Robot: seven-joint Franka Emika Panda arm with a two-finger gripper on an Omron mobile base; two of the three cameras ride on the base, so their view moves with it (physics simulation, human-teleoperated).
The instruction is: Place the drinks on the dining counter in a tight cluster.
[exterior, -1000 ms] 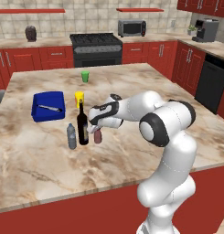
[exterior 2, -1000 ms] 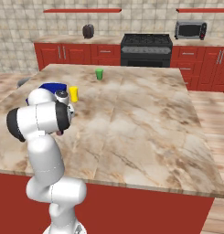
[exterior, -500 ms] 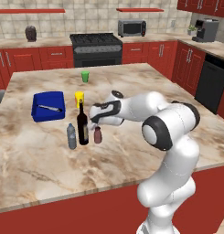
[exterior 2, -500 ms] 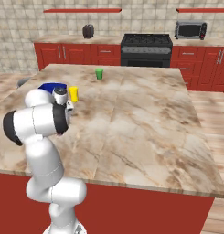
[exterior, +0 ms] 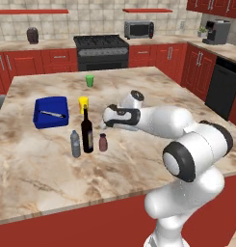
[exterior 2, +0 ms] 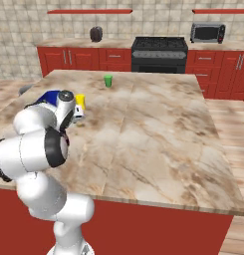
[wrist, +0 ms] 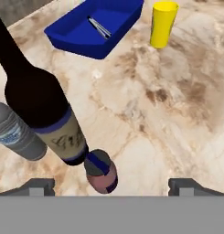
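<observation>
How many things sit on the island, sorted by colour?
Dark: 1, wine bottle
Grey: 1, small bottle
Maroon: 1, small bottle
Yellow: 1, cup
Green: 1, cup
Blue: 1, tray, with a utensil lying in it
Total: 6, utensil not counted

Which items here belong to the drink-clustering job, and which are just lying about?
Job items:
wine bottle
grey plastic bottle
maroon bottle
dining counter
open gripper

Lying about:
green cup
yellow cup
blue tray holding a utensil
microwave
stove
</observation>
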